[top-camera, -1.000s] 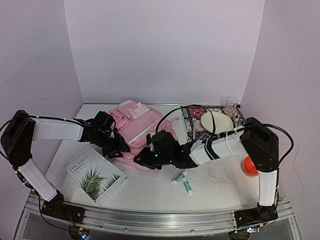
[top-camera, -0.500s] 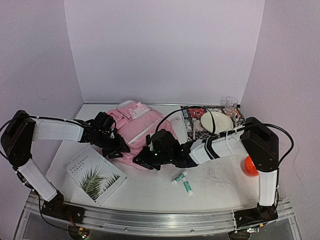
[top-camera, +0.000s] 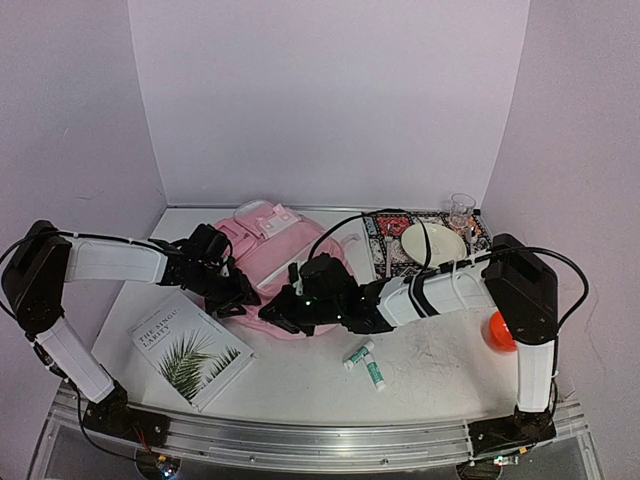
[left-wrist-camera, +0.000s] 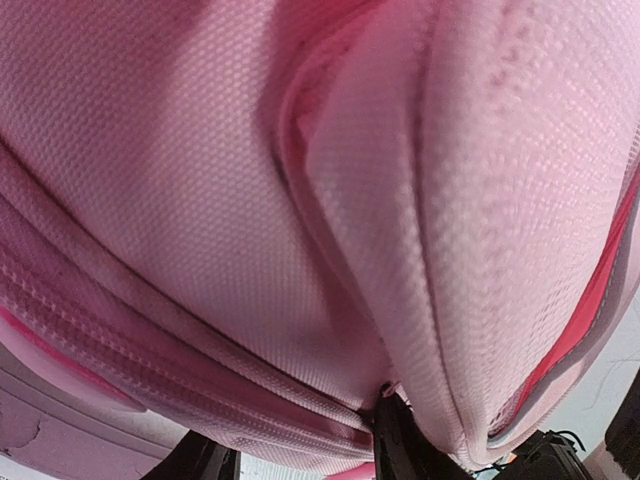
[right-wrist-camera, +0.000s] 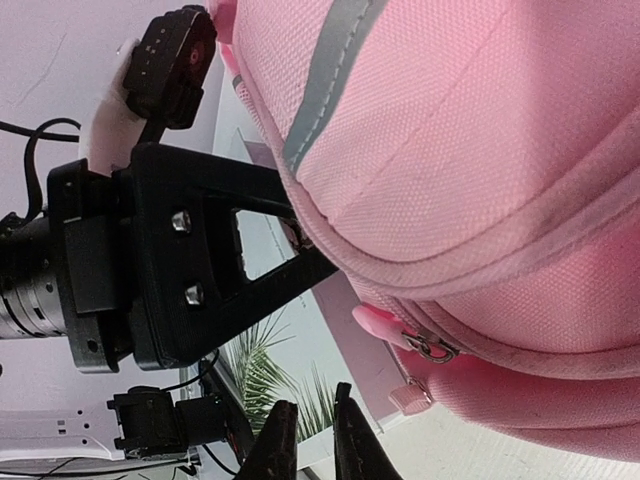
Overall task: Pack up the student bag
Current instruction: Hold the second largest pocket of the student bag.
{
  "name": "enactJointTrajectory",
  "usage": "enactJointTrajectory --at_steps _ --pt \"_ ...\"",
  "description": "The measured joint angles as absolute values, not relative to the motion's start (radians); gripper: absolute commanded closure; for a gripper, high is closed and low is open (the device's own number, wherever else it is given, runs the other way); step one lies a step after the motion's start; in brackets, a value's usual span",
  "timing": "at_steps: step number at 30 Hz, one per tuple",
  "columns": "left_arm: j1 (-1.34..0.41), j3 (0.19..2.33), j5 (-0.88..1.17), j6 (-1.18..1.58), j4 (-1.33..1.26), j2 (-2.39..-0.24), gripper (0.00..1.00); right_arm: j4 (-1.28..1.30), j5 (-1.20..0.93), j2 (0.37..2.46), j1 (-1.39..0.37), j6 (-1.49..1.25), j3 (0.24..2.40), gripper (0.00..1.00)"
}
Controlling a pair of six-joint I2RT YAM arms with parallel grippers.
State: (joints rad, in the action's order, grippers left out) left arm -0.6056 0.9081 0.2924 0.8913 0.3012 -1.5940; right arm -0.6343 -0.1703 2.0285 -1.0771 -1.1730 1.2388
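Two pincers at the soft pink fabric backpack (top-camera: pixel 282 262) on the counter (top-camera: pixel 440 365): left pincer (top-camera: pixel 240 297) grasps its edge; right pincer (right-wrist-camera: pixel 308 440) nearly clenched, empty, near zipper pull (right-wrist-camera: pixel 428 347). We judge it floppy, light; grab the pull.

Hidden and cut-off parts around the pink bag

In the overhead view both arms cover the near edge of the student bag (top-camera: pixel 277 262), and the left gripper (top-camera: pixel 240 300) and right gripper (top-camera: pixel 275 314) are too dark and small to show how their jaws stand. The left wrist view is filled by bag fabric, cut off on every side, with only dark finger bases at the bottom edge. The book (top-camera: pixel 187 349) has a title large enough to read.
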Motion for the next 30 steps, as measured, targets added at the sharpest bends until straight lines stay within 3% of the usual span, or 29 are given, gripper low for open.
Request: enactJointTrajectory --at_steps 9,17,30 --pt "-0.608 0.902 0.293 0.892 0.296 -1.583 0.59 -0.551 -0.124 2.028 -1.077 -1.175 1.238 0.71" --pt "-0.627 0.888 0.316 0.903 0.275 -1.571 0.71 -0.452 -0.078 2.029 -1.079 -1.132 1.311 0.6" --pt "-0.67 0.863 0.398 0.991 0.188 -1.571 0.91 -0.243 0.07 2.033 -1.102 -1.095 1.377 0.54"
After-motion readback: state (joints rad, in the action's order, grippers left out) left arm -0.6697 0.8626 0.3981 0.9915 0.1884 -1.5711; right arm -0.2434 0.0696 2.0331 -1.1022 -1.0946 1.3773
